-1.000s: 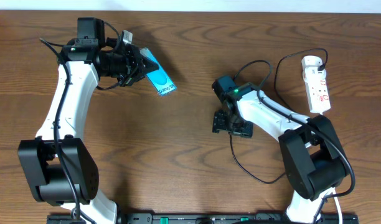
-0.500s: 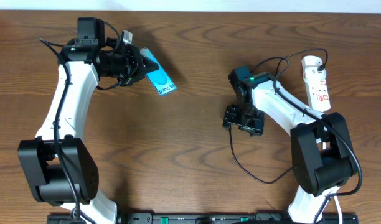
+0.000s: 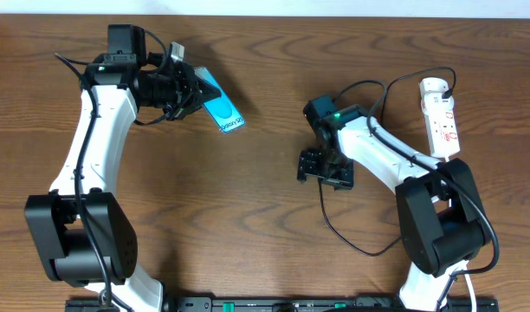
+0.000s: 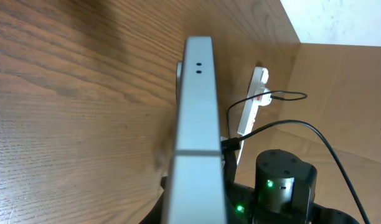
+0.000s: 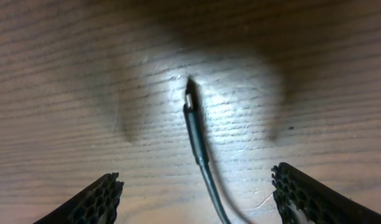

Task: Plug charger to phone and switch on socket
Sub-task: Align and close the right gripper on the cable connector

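The phone (image 3: 223, 111), teal screen up and tilted, is held off the table at the upper left with my left gripper (image 3: 200, 94) shut on it. In the left wrist view the phone (image 4: 193, 124) shows edge-on, pointing up the picture, with the socket (image 4: 253, 109) off to its right. The white socket (image 3: 441, 117) lies at the far right. The charger (image 3: 327, 217) is a thin black cable looping over the table. Its connector tip (image 5: 192, 106) lies on the wood between the fingers (image 5: 97, 199) of my right gripper (image 5: 200, 196), which stands open above it. From overhead, my right gripper (image 3: 324, 167) points down mid-table.
A plug with a black cable (image 3: 454, 85) sits in the socket's far end. More black cable (image 3: 365, 88) arcs over the right arm. A cardboard wall (image 4: 346, 93) stands behind the socket. Bare wood lies between the two arms.
The right gripper swung right over the table, then came back left to about where it was a second ago. The left arm and the phone have not moved.
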